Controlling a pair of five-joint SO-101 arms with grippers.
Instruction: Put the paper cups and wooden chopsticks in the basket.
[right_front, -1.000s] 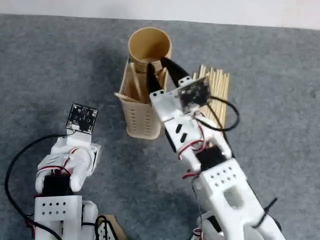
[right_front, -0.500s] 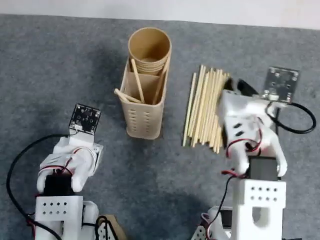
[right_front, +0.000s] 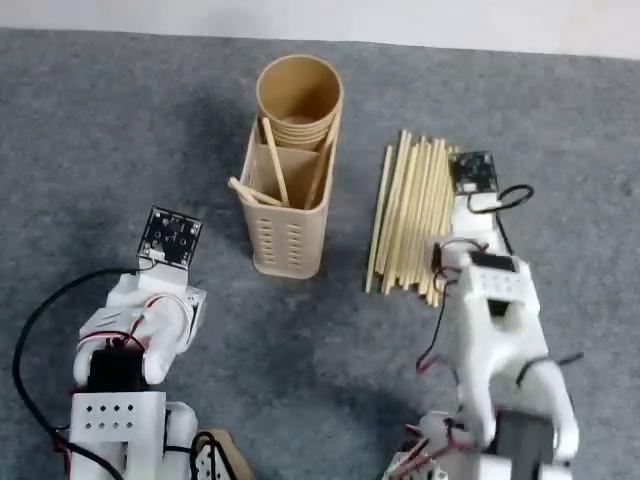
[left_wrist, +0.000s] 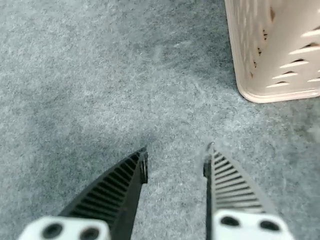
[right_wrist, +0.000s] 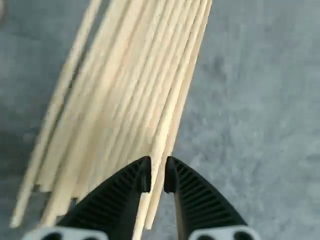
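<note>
The grey felt surface (right_front: 120, 120) carries a tall slotted basket (right_front: 285, 235) at its middle. The stacked paper cups (right_front: 298, 95) are already standing in its far compartment, and a few sticks (right_front: 272, 160) lean in the near one. Just beside the basket, on the right arm's side, most of the wooden chopsticks (right_front: 405, 210) lie loose in a fanned pile, so most of the work looks undone. The left hand (left_wrist: 175, 160) hangs spread over bare felt, near the basket's lower corner and touching nothing. The right hand (right_wrist: 156, 175) sits at the near end of the pile's outer edge. Its tips are pressed almost together and hold nothing yet, hovering over the outer chopsticks of the pile. If the grip is close to a stick's end, the long free part could swing or droop on the lift. It could drag its neighbours out of line, or catch on the basket's rim instead of dropping inside. A second stick lies tight against the outermost one and may come up half-held and fall. A knock from the arm could also tip the tall basket.
</note>
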